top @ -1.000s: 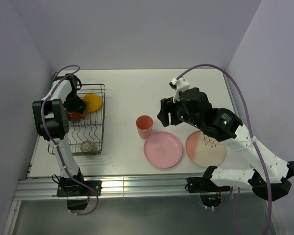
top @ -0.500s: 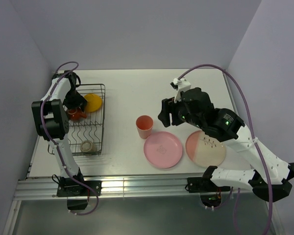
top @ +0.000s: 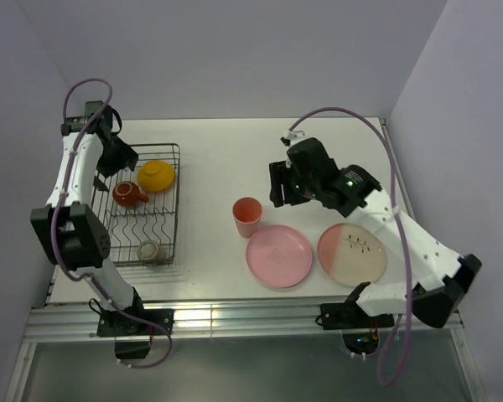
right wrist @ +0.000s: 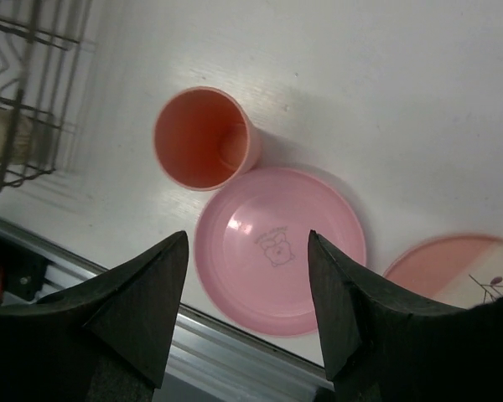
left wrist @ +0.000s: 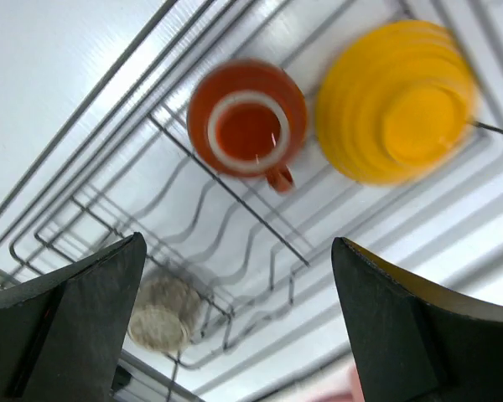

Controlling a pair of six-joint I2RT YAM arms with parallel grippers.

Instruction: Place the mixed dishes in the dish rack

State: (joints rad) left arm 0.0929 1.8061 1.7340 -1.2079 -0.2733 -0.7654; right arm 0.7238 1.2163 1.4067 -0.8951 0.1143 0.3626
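Lifted clear of the red cup (left wrist: 247, 130), the left gripper (left wrist: 237, 243) now hangs spread and empty above the rack (top: 178, 218) holding that cup, a blurred bowl (left wrist: 398, 100) and a dim speckled cup (left wrist: 161, 314). The right gripper (right wrist: 247, 239), spread and empty too, hovers over tumbler (right wrist: 203, 138) and pink plate (right wrist: 278, 249) on the table (right wrist: 402, 84); it half hides the two-tone plate (right wrist: 453, 268).

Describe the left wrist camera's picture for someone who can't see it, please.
Seen from above, a wire dish rack holds a small red-brown cup standing upside down beside a blurred orange-yellow bowl, with a speckled beige cup farther along the rack. The arm's two dark fingers frame the bottom corners, spread wide and holding nothing.
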